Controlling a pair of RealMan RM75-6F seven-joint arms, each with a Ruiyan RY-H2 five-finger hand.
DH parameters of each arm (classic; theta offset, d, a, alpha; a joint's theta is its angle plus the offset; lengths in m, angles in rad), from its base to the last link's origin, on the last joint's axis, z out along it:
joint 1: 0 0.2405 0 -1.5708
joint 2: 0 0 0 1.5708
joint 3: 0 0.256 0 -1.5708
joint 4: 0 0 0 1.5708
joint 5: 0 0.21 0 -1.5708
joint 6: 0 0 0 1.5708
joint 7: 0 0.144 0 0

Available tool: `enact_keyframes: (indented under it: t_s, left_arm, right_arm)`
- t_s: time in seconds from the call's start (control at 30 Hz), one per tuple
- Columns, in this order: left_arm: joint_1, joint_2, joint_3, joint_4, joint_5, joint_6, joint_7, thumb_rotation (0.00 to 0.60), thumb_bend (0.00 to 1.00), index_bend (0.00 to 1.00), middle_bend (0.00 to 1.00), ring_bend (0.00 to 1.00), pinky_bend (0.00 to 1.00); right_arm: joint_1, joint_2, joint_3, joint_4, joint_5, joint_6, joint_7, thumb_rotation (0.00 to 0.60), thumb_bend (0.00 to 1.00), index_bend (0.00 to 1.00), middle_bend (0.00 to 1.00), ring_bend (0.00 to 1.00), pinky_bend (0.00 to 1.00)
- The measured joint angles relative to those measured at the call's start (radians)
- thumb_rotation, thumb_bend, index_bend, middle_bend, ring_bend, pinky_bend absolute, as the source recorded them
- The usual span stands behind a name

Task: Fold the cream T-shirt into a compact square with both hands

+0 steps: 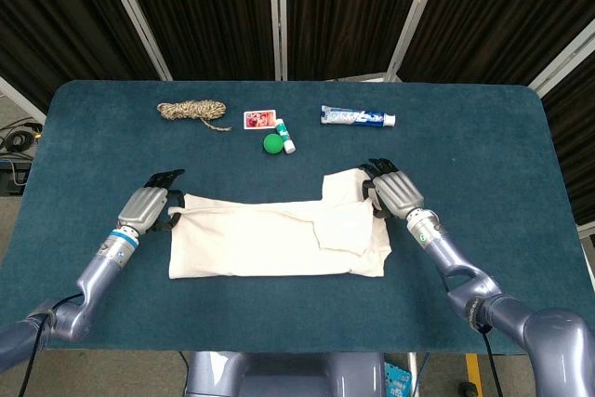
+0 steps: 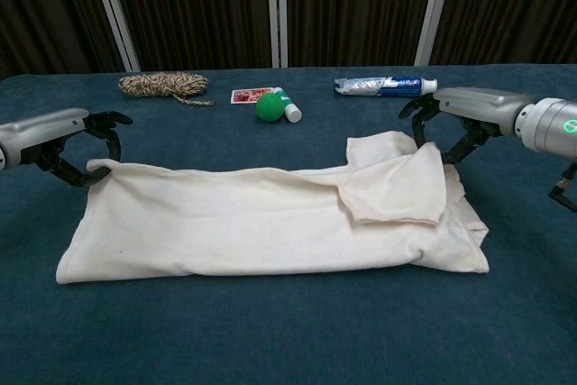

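here, a soft cream t-shirt (image 1: pixel 275 236), oblong

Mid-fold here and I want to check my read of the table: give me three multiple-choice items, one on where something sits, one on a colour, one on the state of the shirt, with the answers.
1. Where does the toothpaste tube lie?
A. On the shirt
B. On the far side of the table, beyond the right hand
C. At the near table edge

2. What colour is the ball?
A. Green
B. Red
C. Yellow

3. How does the cream T-shirt lie?
A. Spread fully open
B. Already a compact square
C. Folded into a long band, with a flap lying on top near its right end

Answers:
1 B: the tube rests on bare cloth far behind the right hand.
2 A: it shows green beside the small white tube.
3 C: the band runs from the left hand to the right hand, each at a far corner.
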Motion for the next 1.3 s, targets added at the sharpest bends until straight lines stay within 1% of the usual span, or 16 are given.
enact_keyframes:
  t_s: [0.3,0.37,0.43,0.47,0.53,0.6,0.63,0.77,0.83,0.9,0.93,1.2,1.3]
  left_arm:
    - [-0.015,-0.02,-0.013,0.03,-0.03,-0.035,0.01,0.6,0.54,0.83,0.0,0.0,0.0]
    - [-0.018,-0.027,-0.017,0.037,-0.036,-0.04,0.012,0.6,0.54,0.83,0.0,0.0,0.0]
    - [-0.021,-0.031,-0.019,0.043,-0.038,-0.042,0.017,0.6,0.54,0.8,0.0,0.0,0.0]
    - [-0.022,-0.033,-0.019,0.045,-0.038,-0.042,0.018,0.6,0.54,0.77,0.0,0.0,0.0]
    - [-0.023,-0.035,-0.019,0.049,-0.039,-0.043,0.024,0.6,0.53,0.64,0.0,0.0,0.0]
    - [-0.025,-0.036,-0.02,0.054,-0.045,-0.049,0.029,0.6,0.53,0.47,0.0,0.0,0.0]
    - [-0.026,-0.036,-0.021,0.054,-0.048,-0.053,0.031,0.6,0.53,0.4,0.0,0.0,0.0]
    - [-0.027,-0.036,-0.023,0.056,-0.055,-0.058,0.04,0.6,0.53,0.26,0.0,0.0,0.0]
    - [-0.027,-0.037,-0.025,0.056,-0.062,-0.061,0.043,0.6,0.53,0.13,0.0,0.0,0.0]
    - [-0.026,-0.038,-0.028,0.057,-0.064,-0.06,0.039,0.6,0.53,0.03,0.0,0.0,0.0]
    - [-0.025,-0.039,-0.029,0.061,-0.064,-0.057,0.036,0.6,0.52,0.0,0.0,0.0,0.0]
    - [-0.017,-0.051,-0.031,0.089,-0.041,-0.023,-0.019,0.6,0.37,0.0,0.0,0.0,0.0]
    - [-0.015,-0.048,-0.033,0.091,-0.03,-0.003,-0.031,0.6,0.37,0.0,0.0,0.0,0.0]
  right_arm:
    - [0.009,-0.011,0.001,0.023,0.008,-0.021,-0.008,0.6,0.48,0.71,0.14,0.0,0.0]
    - [0.01,-0.012,0.002,0.025,0.009,-0.023,-0.01,0.6,0.48,0.71,0.14,0.0,0.0]
    - [0.01,-0.014,0.003,0.027,0.012,-0.024,-0.011,0.6,0.48,0.71,0.14,0.0,0.0]
    - [0.011,-0.014,0.004,0.029,0.013,-0.025,-0.011,0.6,0.48,0.71,0.14,0.0,0.0]
    - [0.011,-0.016,0.004,0.033,0.014,-0.027,-0.012,0.6,0.48,0.71,0.14,0.0,0.0]
    - [0.012,-0.02,0.004,0.039,0.015,-0.031,-0.012,0.6,0.48,0.71,0.14,0.0,0.0]
    - [0.012,-0.022,0.003,0.041,0.015,-0.032,-0.011,0.6,0.48,0.71,0.14,0.0,0.0]
    - [0.012,-0.028,0.002,0.05,0.015,-0.033,-0.009,0.6,0.48,0.71,0.14,0.0,0.0]
    - [0.012,-0.033,0.001,0.057,0.015,-0.034,-0.007,0.6,0.48,0.71,0.14,0.0,0.0]
    - [0.011,-0.038,0.001,0.065,0.016,-0.035,-0.005,0.6,0.48,0.71,0.14,0.0,0.0]
    - [0.011,-0.04,0.0,0.069,0.015,-0.035,-0.004,0.6,0.48,0.71,0.14,0.0,0.0]
    - [0.012,-0.058,-0.004,0.093,0.012,-0.035,0.0,0.6,0.48,0.71,0.14,0.0,0.0]
    - [0.012,-0.063,-0.004,0.101,0.012,-0.035,-0.007,0.6,0.48,0.71,0.14,0.0,0.0]
